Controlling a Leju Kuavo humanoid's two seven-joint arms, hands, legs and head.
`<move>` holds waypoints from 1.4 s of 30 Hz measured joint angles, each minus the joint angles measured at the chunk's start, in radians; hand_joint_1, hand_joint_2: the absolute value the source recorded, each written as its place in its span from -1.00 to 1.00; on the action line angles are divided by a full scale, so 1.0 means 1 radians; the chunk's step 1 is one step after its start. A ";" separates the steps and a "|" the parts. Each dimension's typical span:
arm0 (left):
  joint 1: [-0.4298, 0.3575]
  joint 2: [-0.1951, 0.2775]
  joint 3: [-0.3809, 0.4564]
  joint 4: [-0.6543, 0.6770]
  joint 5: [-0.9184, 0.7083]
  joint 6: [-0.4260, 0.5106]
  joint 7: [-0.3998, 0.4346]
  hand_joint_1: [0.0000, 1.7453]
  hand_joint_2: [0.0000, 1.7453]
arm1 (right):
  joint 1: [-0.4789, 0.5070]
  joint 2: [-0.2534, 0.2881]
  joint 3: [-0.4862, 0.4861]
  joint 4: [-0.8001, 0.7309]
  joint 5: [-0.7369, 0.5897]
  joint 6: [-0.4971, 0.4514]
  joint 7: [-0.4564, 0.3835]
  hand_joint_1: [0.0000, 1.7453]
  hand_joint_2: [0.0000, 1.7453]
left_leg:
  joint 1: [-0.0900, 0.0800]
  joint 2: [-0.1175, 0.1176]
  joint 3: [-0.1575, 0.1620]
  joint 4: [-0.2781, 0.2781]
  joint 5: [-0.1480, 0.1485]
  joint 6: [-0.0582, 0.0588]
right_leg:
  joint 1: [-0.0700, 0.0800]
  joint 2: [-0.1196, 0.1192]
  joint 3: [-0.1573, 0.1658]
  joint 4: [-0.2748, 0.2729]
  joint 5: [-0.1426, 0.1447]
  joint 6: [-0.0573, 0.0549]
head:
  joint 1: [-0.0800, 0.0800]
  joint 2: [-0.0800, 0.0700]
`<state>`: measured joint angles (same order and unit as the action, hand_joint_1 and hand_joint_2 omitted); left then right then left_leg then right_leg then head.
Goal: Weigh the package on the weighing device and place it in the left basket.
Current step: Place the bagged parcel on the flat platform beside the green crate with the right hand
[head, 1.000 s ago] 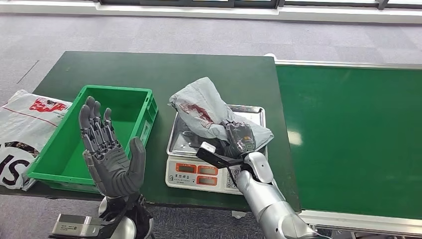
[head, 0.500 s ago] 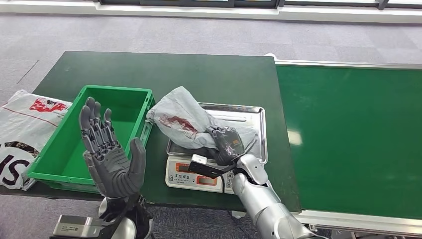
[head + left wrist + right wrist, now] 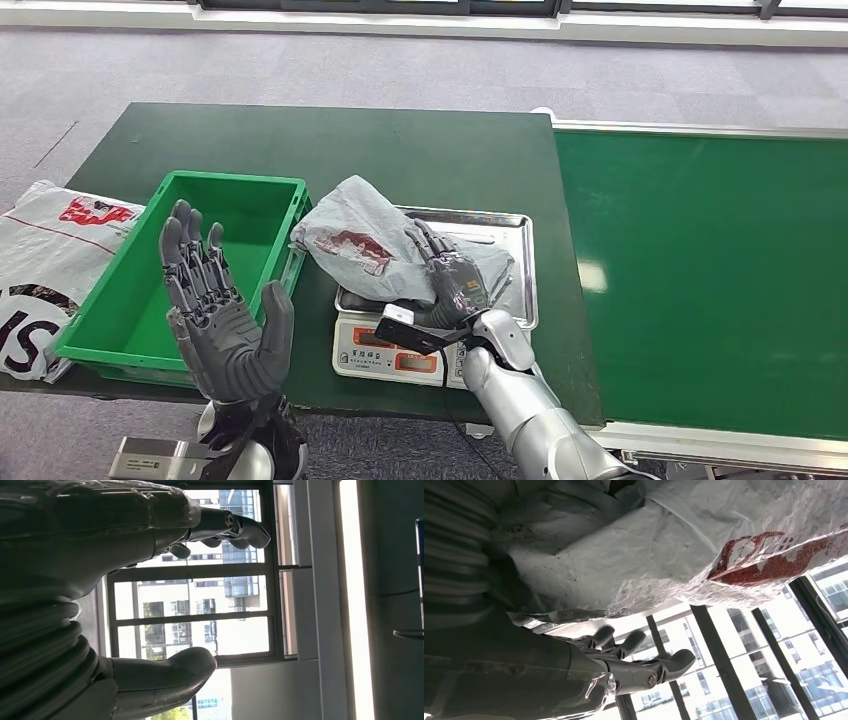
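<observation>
Right hand [image 3: 452, 285] releasing package [image 3: 365, 240] mid-frame over scale [image 3: 400, 350]; long axis pointing left toward green basket [image 3: 140, 310]. Left hand [image 3: 225, 325] open, lower left.

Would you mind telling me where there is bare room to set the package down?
The green basket holds nothing: its whole floor is free. Bare table lies behind the basket and the scale. The belt is bare too. The scale tray is crowded: the package and the right hand cover it. The left hand hovers at the basket's near edge.
</observation>
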<state>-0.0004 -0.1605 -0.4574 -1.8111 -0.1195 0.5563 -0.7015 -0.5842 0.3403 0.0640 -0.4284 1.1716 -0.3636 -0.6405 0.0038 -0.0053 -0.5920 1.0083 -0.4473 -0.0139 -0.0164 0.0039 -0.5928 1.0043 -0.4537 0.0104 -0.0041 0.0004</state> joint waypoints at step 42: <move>0.042 0.008 0.000 -0.037 -0.007 0.046 0.000 -1.00 1.00 | 0.314 -0.206 0.440 -1.140 -0.966 -0.118 -0.061 -1.00 1.00 | 0.000 0.000 -0.001 0.000 -0.002 0.001 | 0.000 0.000 -0.001 0.000 -0.001 0.000 | 0.000 0.000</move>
<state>0.0415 -0.1530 -0.4574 -1.8482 -0.1267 0.6020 -0.7019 -0.2703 0.1343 0.5037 -1.5680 0.2051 -0.4815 -0.7012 0.0038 -0.0048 -0.5926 1.0083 -0.4493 -0.0132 -0.0165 0.0039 -0.5935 1.0042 -0.4546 0.0104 -0.0038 0.0003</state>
